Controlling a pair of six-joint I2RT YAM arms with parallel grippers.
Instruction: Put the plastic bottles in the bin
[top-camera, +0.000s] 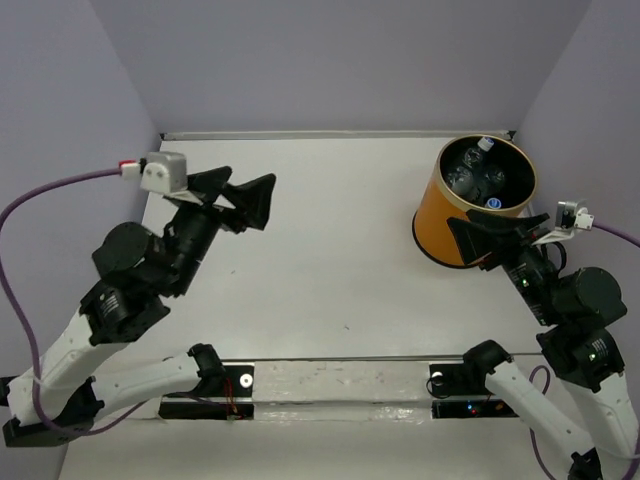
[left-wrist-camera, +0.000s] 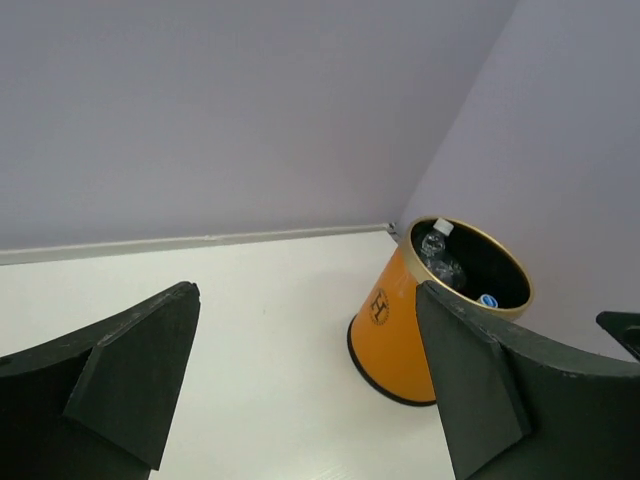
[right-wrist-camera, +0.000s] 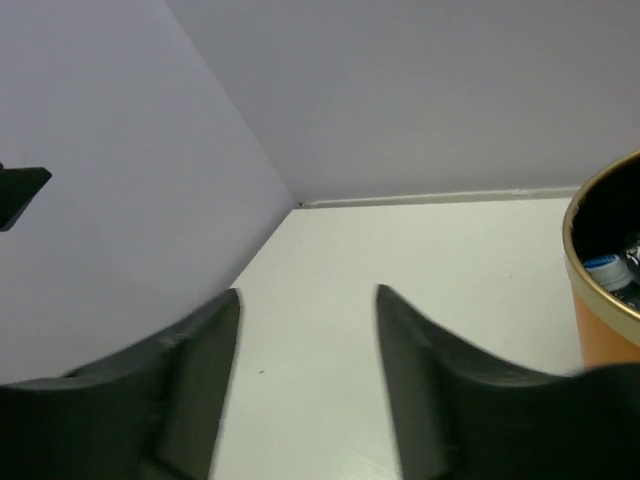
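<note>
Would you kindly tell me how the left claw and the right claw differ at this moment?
The left claw hangs over the table's far left, well away from the bin; the right claw sits close beside the bin's near side. The left claw gapes wider than the right. Both are open and empty.

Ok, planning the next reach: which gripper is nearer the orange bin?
Right. The right gripper hangs just beside the bin's near side; the left gripper is far across the table, near its left edge.
</note>
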